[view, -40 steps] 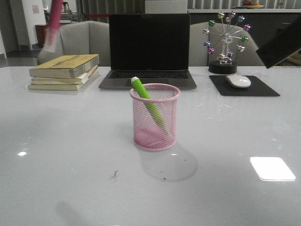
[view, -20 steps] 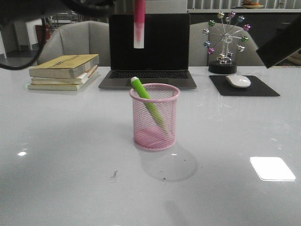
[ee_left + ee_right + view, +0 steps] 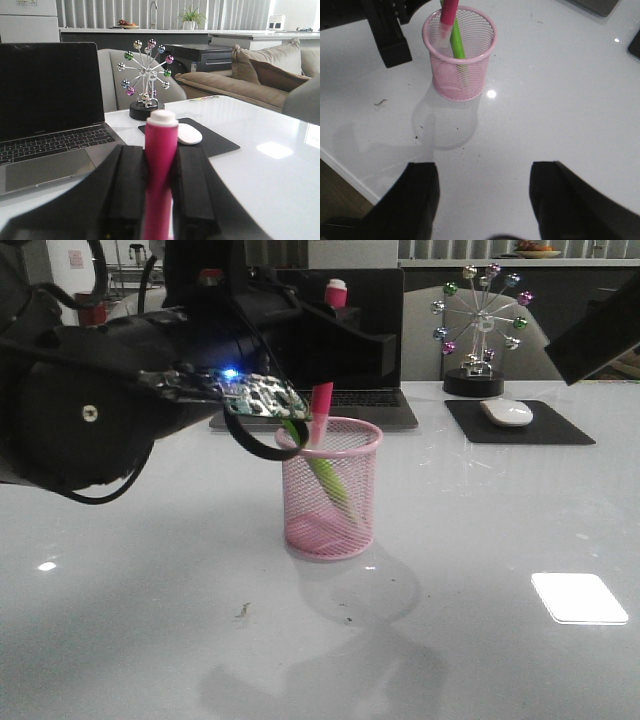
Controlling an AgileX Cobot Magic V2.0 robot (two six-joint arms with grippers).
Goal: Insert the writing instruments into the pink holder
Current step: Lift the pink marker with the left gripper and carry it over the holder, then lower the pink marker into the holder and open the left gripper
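The pink holder (image 3: 330,488) stands upright on the white desk (image 3: 500,540), in front of the open laptop (image 3: 47,100). Inside it the lime green marker (image 3: 328,478) leans, its upper end at the rim on the robot's left. The magenta marker (image 3: 320,412) hangs over the cup's mouth with its lower end dipping just inside the rim, close beside the green one; the right wrist view shows both in the cup (image 3: 459,52).

The left claw (image 3: 159,192) is clamped on the magenta marker, one black finger (image 3: 129,190) pressed against each side of the barrel, the white cap standing above them. The left arm (image 3: 110,400) reaches across the front view from the left.

The right claw (image 3: 485,200) hovers well apart from the cup with its fingers spread and nothing between them.

Behind, a ferris-wheel ornament (image 3: 482,335) stands near a white mouse (image 3: 507,412) on a black pad (image 3: 520,424).
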